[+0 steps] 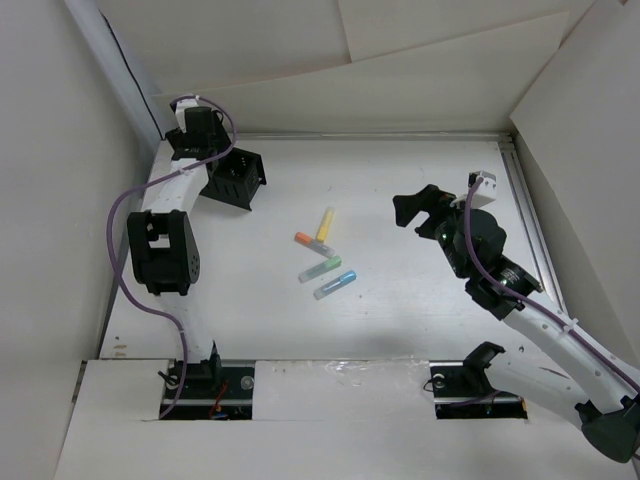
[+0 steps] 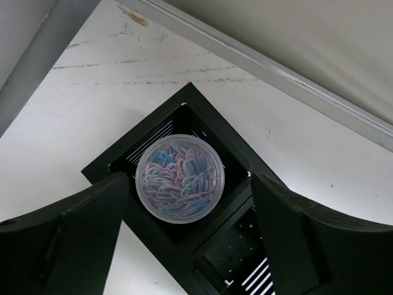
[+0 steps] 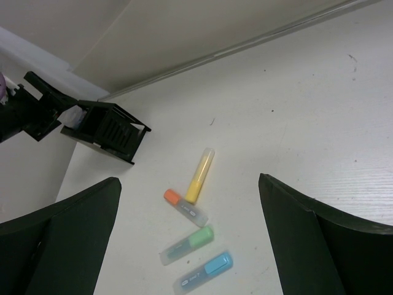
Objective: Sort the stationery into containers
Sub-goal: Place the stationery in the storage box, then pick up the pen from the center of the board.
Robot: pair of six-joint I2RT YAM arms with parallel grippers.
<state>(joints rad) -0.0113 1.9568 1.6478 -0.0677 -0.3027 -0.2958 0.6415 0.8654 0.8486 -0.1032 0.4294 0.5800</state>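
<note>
Four highlighters lie mid-table: yellow (image 1: 325,222), orange (image 1: 309,241), green (image 1: 320,268), blue (image 1: 335,284). They also show in the right wrist view: yellow (image 3: 201,175), orange (image 3: 184,205), green (image 3: 187,244), blue (image 3: 206,272). The black mesh organiser (image 1: 236,178) stands at the back left. In one compartment of the organiser (image 2: 184,101) sits a round clear tub of blue, pink and white clips (image 2: 179,179). My left gripper (image 2: 190,184) hangs open above it. My right gripper (image 1: 420,206) is open and empty, right of the pens. The dark greyish-purple roll is out of view.
White panels wall in the table at the left, back and right. A metal rail (image 1: 527,210) runs along the right edge and another along the back (image 2: 276,80). A purple cable (image 1: 118,215) loops beside the left arm. The organiser's neighbouring compartment (image 2: 242,258) shows a bare perforated floor.
</note>
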